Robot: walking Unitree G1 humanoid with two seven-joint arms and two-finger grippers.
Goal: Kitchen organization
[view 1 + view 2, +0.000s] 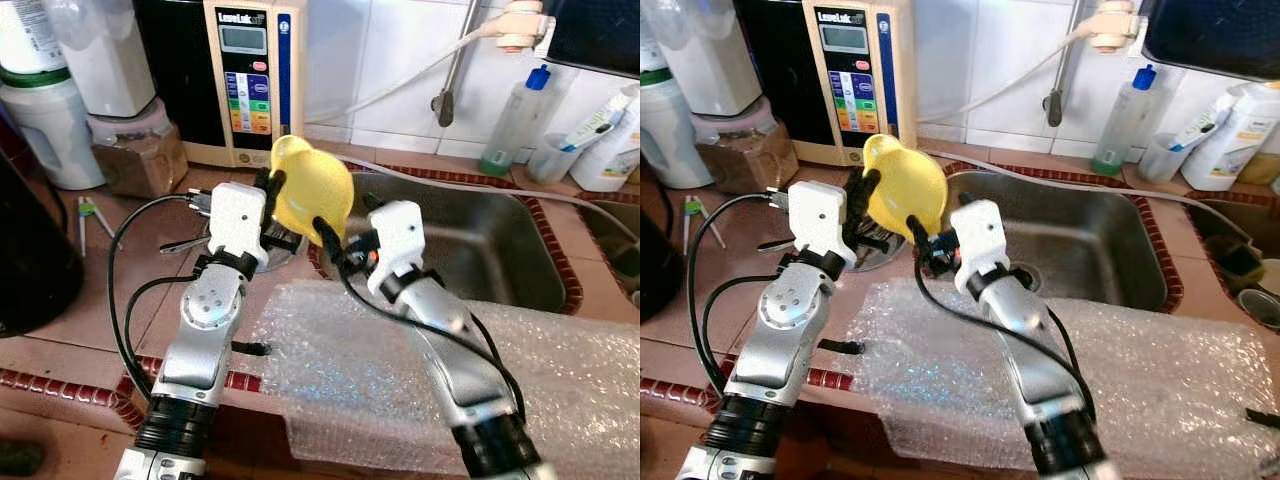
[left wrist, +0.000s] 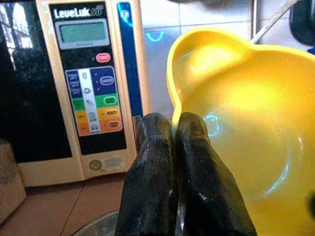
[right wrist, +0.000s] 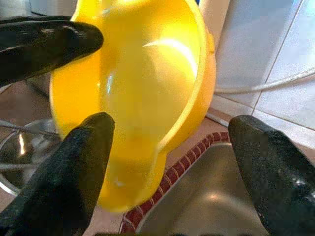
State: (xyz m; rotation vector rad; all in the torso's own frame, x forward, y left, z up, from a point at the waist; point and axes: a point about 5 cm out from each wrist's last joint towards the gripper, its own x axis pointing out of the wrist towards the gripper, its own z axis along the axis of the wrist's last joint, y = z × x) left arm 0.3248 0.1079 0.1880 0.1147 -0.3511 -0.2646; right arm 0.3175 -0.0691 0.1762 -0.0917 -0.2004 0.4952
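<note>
A yellow plastic bowl (image 1: 312, 188) with a pouring lip hangs tilted above the counter, at the sink's left edge. My left gripper (image 1: 271, 186) is shut on its rim; in the left wrist view both black fingers (image 2: 162, 147) pinch the thin yellow edge (image 2: 173, 105). My right gripper (image 1: 335, 238) stands open just below and to the right of the bowl. In the right wrist view its fingers (image 3: 83, 152) are spread wide on either side of the bowl's lower part (image 3: 147, 98), and whether they touch it I cannot tell.
The steel sink (image 1: 480, 245) lies to the right, with bubble wrap (image 1: 400, 370) over the counter's front edge. A beige water machine (image 1: 250, 80) stands behind the bowl. Jars (image 1: 45, 120) sit at the left. A metal lid (image 1: 262, 250) lies under my left gripper. Bottles (image 1: 515, 120) line the back wall.
</note>
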